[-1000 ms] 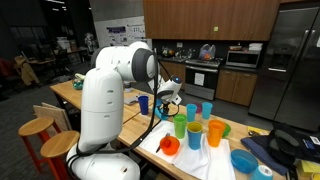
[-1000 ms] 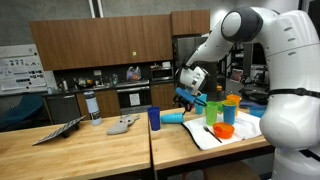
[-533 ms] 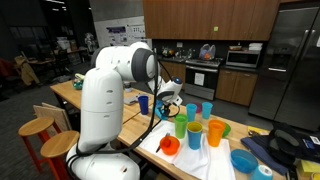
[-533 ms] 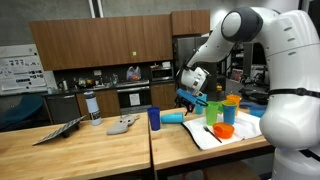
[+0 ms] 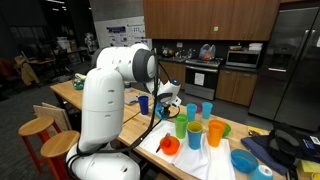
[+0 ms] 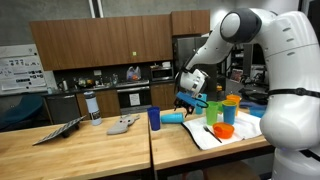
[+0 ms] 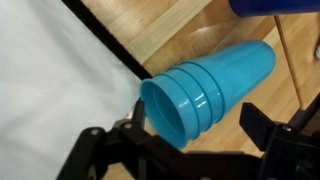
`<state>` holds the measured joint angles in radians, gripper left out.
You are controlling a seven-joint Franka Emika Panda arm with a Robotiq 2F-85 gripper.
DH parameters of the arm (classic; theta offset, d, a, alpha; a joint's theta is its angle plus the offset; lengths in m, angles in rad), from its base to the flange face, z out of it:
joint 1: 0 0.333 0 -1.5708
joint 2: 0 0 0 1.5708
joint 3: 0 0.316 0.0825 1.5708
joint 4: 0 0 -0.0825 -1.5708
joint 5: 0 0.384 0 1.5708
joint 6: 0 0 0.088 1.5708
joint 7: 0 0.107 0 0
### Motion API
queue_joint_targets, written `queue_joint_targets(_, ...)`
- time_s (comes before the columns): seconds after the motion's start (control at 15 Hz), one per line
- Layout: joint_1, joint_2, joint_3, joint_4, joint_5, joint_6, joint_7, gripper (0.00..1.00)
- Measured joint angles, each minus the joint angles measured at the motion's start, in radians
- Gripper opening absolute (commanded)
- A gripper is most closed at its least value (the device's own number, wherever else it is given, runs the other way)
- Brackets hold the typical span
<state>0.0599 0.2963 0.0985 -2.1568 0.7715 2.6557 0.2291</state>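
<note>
- The jaws are spread wide and hold nothing. The gripper [image 7: 185, 140] hangs low, with one finger on either side of the mouth of the nested stack of light-blue plastic cups [image 7: 205, 90].
- That stack lies on its side on the wooden table [image 7: 160, 30]. Its mouth is at the edge of the white cloth [image 7: 50, 80] and its base points away from the cloth.
- Because it is round and lying down, the stack would likely roll or skid if one finger touched before the other. A pinch on the thin rim could squash it or pull the nested cups apart.
- A dark blue plastic cup [image 6: 154, 118] stands upright near the stack's base, close enough to be bumped.
- On the cloth, a green plastic cup [image 5: 180, 127], an orange plastic cup [image 5: 216, 132] and an orange bowl [image 5: 169, 146] crowd the far side, leaving the arm little room to swing.
</note>
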Motion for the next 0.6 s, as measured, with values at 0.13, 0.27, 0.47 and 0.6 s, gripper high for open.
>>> queue_joint_targets(0.13, 0.006, 0.007, 0.011, -0.003, 0.0, 0.026, -0.018, 0.67)
queue_joint_targets(0.27, 0.007, 0.012, 0.024, -0.012, 0.009, 0.05, -0.045, 0.53)
queue_joint_targets(0.47, 0.007, 0.009, 0.044, -0.027, 0.041, 0.088, -0.091, 0.32)
queue_joint_targets(0.6, 0.005, 0.001, 0.059, -0.035, 0.076, 0.107, -0.129, 0.25)
